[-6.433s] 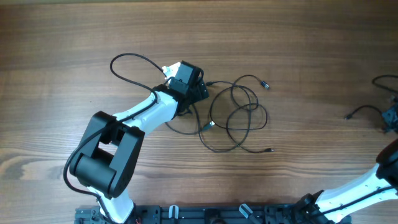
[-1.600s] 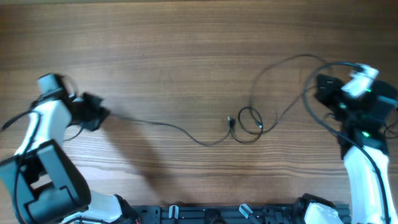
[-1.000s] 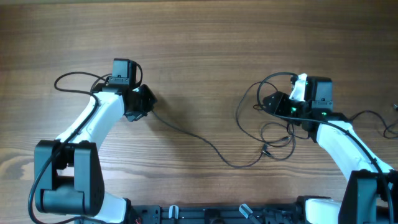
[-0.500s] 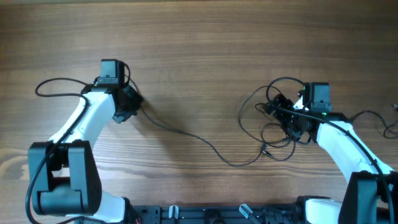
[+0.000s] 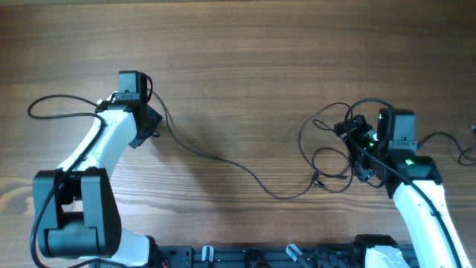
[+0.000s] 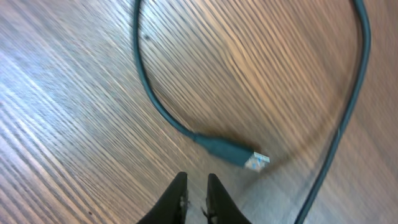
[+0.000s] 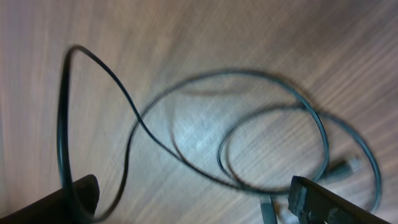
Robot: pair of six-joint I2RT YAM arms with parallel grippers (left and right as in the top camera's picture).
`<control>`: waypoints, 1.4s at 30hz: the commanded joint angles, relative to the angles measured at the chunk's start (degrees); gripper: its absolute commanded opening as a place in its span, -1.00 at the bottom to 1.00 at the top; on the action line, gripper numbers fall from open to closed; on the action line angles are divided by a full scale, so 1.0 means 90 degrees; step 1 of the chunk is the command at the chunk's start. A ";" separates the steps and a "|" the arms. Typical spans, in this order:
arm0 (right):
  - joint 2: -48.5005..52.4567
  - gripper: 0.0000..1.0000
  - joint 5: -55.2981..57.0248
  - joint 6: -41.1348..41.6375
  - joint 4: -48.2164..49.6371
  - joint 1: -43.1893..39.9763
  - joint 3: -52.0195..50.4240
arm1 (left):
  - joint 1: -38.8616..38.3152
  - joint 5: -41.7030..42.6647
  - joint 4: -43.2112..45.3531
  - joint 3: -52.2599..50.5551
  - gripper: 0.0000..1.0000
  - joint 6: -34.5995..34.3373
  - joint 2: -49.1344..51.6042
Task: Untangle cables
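Motion blur softens the looped cable (image 7: 60,124) in the right wrist view, where strands run off the bottom edge.

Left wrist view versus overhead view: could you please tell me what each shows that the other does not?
Only the left wrist view shows the connector with its metal tip, lying free just ahead of the nearly closed, empty left pincer. Only the overhead view shows the tangled loops on the right side. Both show the dark cable lying on the wooden table.
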 commanded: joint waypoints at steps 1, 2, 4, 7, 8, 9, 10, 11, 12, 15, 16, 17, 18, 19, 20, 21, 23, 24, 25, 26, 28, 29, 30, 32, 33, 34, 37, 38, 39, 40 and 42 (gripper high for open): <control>0.0117 1.00 -0.0228 0.0532 -0.0891 -0.0007 0.0070 | 0.0034 -0.0444 0.0180 0.0005 -0.70 -0.0772 -0.0032; 0.0194 0.99 -0.0228 0.0755 -0.1241 -0.0007 0.0061 | 0.0068 -0.0447 0.0223 0.0005 -0.69 -0.0828 -0.0032; 0.0352 0.99 -0.0231 0.1083 -0.1615 -0.0007 -0.0019 | 0.0163 -0.0449 0.0277 0.0005 -0.70 -0.0826 -0.0032; 0.0578 0.99 -0.0277 0.1139 -0.1574 -0.0007 -0.0226 | 0.0401 -0.0452 0.0287 0.0005 -0.70 -0.0823 -0.0032; 0.0678 0.99 -0.0362 0.1154 -0.1586 -0.0005 -0.0287 | 0.0529 -0.0452 0.0284 0.0005 -0.70 -0.0821 -0.0032; 0.0760 0.99 -0.0437 0.1151 -0.1586 -0.0002 -0.0335 | 0.0651 -0.0449 0.0279 0.0005 -0.70 -0.0821 -0.0032; 0.0840 0.99 -0.0483 0.1151 -0.1598 -0.0002 -0.0379 | 0.0770 -0.0449 0.0270 0.0005 -0.69 -0.0821 -0.0034; 0.0925 1.00 -0.0498 0.1151 -0.1598 -0.0002 -0.0430 | 0.0894 -0.0449 0.0260 0.0005 -0.69 -0.0821 -0.0034; 0.0993 0.99 -0.0498 0.1156 -0.1603 -0.0002 -0.0469 | 0.0984 -0.0447 0.0255 0.0005 -0.68 -0.0821 -0.0034; 0.1222 0.99 -0.0498 0.1202 -0.1576 -0.0002 -0.0665 | 0.1273 -0.0442 0.0228 0.0005 -0.64 -0.0821 -0.0034; 0.1290 0.99 -0.0493 0.1265 -0.1542 -0.0002 -0.0736 | 0.1333 -0.0442 0.0216 0.0005 -0.64 -0.0821 -0.0034; 0.1372 1.00 -0.0493 0.1350 -0.1430 -0.0002 -0.0833 | 0.1392 -0.0437 0.0211 0.0005 -0.63 -0.0821 -0.0034; 0.1428 1.00 -0.0493 0.1377 -0.1224 -0.0002 -0.0920 | 0.1418 -0.0423 0.0214 0.0005 -0.63 -0.0823 -0.0032; 0.1486 1.00 -0.0488 0.1394 -0.0981 -0.0002 -0.1003 | 0.1430 -0.0420 0.0214 0.0005 -0.63 -0.0823 -0.0032; 0.1525 0.99 -0.0464 0.1399 -0.0770 -0.0002 -0.1066 | 0.1430 -0.0420 0.0214 0.0005 -0.63 -0.0823 -0.0032; 0.1593 1.00 -0.0389 0.1457 -0.0420 -0.0002 -0.1173 | 0.1428 -0.0420 0.0214 0.0005 -0.61 -0.0823 -0.0034; 0.1685 0.99 -0.0262 0.1751 -0.0170 -0.0002 -0.1299 | 0.1428 -0.0423 0.0209 0.0005 -0.59 -0.0821 -0.0034; 0.1785 0.99 -0.0226 0.2055 0.0017 -0.0002 -0.1399 | 0.1428 -0.0423 0.0163 0.0005 -0.59 -0.0821 -0.0034; 0.1838 0.99 -0.0228 0.2186 0.0114 -0.0002 -0.1435 | 0.1428 -0.0423 0.0141 0.0005 -0.59 -0.0821 -0.0032; 0.1892 0.99 -0.0231 0.2305 0.0211 -0.0002 -0.1467 | 0.1428 -0.0423 0.0129 0.0005 -0.58 -0.0821 -0.0034; 0.2016 1.00 -0.0187 0.2535 0.0345 -0.0002 -0.1481 | 0.1428 -0.0423 0.0112 0.0005 -0.57 -0.0821 -0.0032; 0.2062 1.00 -0.0177 0.2550 0.0430 -0.0002 -0.1481 | 0.1428 -0.0423 0.0112 0.0005 -0.56 -0.0821 -0.0032; 0.2123 1.00 -0.0146 0.2521 0.0571 -0.0002 -0.1481 | 0.1428 -0.0423 0.0112 0.0005 -0.55 -0.0821 -0.0032; 0.2242 0.84 -0.0124 0.2482 0.0755 -0.0002 -0.1481 | 0.1428 -0.0423 0.0109 0.0005 -0.51 -0.0821 -0.0032; 0.2307 0.64 -0.0126 0.2460 0.0801 -0.0002 -0.1481 | 0.1428 -0.0423 0.0095 0.0005 -0.50 -0.0821 -0.0034; 0.2399 0.40 -0.0095 0.2295 0.0848 -0.0002 -0.1481 | 0.1428 -0.0423 0.0085 0.0005 -0.49 -0.0821 -0.0034; 0.2654 0.09 0.0175 0.1982 0.0954 -0.0002 -0.1481 | 0.1428 -0.0423 0.0061 0.0005 -0.48 -0.0821 -0.0034; 0.2754 0.07 0.0265 0.1982 0.0954 -0.0002 -0.1481 | 0.1428 -0.0423 0.0058 0.0005 -0.48 -0.0821 -0.0032; 0.2858 -0.04 0.0321 0.1984 0.0971 -0.0002 -0.1479 | 0.1428 -0.0423 0.0056 0.0005 -0.47 -0.0821 -0.0032; 0.2975 -0.18 0.0393 0.1984 0.1030 -0.0002 -0.1479 | 0.1428 -0.0423 0.0053 0.0005 -0.47 -0.0821 -0.0032; 0.3194 -0.44 0.0542 0.1982 0.1190 -0.0002 -0.1479 | 0.1428 -0.0420 0.0039 0.0005 -0.46 -0.0821 -0.0034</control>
